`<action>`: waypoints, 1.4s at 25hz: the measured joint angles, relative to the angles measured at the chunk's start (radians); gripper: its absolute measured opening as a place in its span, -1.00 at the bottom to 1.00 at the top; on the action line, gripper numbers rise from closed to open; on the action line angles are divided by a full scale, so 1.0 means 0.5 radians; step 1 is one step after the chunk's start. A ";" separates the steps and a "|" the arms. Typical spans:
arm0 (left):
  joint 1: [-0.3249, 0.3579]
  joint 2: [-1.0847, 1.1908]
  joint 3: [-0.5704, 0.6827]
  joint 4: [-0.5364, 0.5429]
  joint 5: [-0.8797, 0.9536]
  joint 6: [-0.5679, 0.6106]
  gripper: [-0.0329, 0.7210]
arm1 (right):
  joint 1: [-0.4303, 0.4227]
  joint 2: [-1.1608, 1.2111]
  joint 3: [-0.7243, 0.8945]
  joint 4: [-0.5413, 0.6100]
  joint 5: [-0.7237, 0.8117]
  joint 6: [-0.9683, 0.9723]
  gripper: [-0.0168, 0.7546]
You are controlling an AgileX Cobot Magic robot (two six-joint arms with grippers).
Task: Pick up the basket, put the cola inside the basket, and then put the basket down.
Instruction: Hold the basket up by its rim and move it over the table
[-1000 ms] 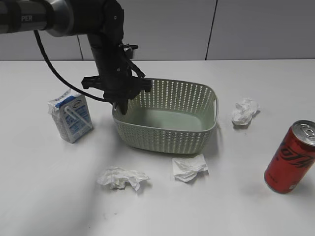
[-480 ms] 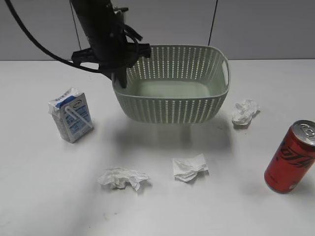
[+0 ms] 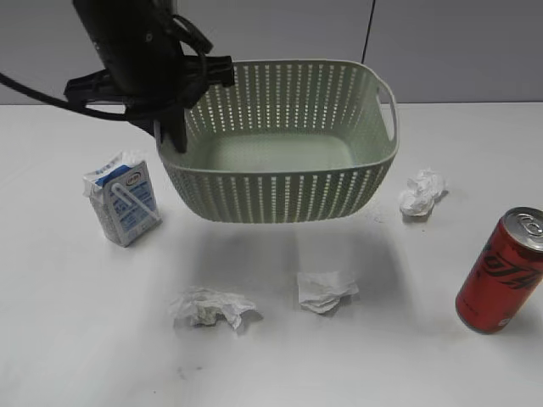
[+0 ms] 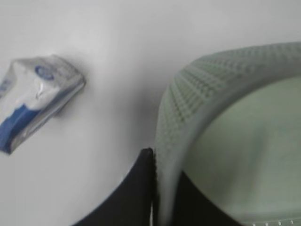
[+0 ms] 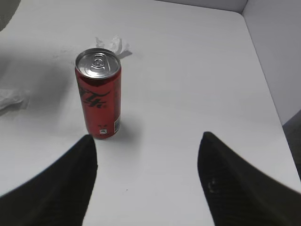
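The pale green basket (image 3: pixel 284 144) hangs in the air above the table, tilted, held by its left rim. My left gripper (image 3: pixel 167 136) is shut on that rim; in the left wrist view the rim (image 4: pixel 171 141) runs between the two black fingers (image 4: pixel 141 188). The red cola can (image 3: pixel 501 271) stands upright on the table to the right of the basket, and in the right wrist view (image 5: pixel 99 92) it stands ahead and to the left of my right gripper (image 5: pixel 148 141), which is open and empty, apart from the can.
A blue-and-white milk carton (image 3: pixel 123 199) stands left of the basket. Crumpled white tissues lie in front of the basket (image 3: pixel 208 307), (image 3: pixel 325 290) and to its right (image 3: pixel 422 192). A grey wall runs along the back.
My left gripper has lifted the basket off the table, up and toward the camera, tilting it. The can, carton and tissues have not moved.
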 joint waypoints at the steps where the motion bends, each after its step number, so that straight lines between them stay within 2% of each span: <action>1: -0.023 -0.069 0.097 0.007 -0.042 -0.025 -0.90 | 0.000 0.000 0.000 0.000 0.000 0.004 0.36; 5: -0.096 -0.250 0.438 -0.006 -0.251 -0.071 -0.90 | 0.000 0.003 0.000 -0.007 0.000 0.100 0.36; 8: -0.115 -0.286 0.590 -0.008 -0.334 -0.076 -0.90 | 0.000 0.105 -0.013 -0.003 0.000 0.215 0.39; 13: -0.115 -0.286 0.733 0.000 -0.414 -0.082 -0.90 | 0.000 0.486 -0.104 0.053 -0.037 0.244 0.66; 19: -0.115 -0.286 0.778 0.006 -0.431 -0.082 -0.90 | 0.000 1.128 -0.309 0.100 -0.079 0.250 0.70; 28: -0.115 -0.284 0.788 0.010 -0.440 -0.082 -0.90 | 0.013 2.001 -0.797 0.334 -0.093 0.068 0.70; 35: -0.115 -0.284 0.788 0.013 -0.454 -0.082 -0.90 | 0.053 2.424 -0.882 0.344 -0.093 0.063 0.70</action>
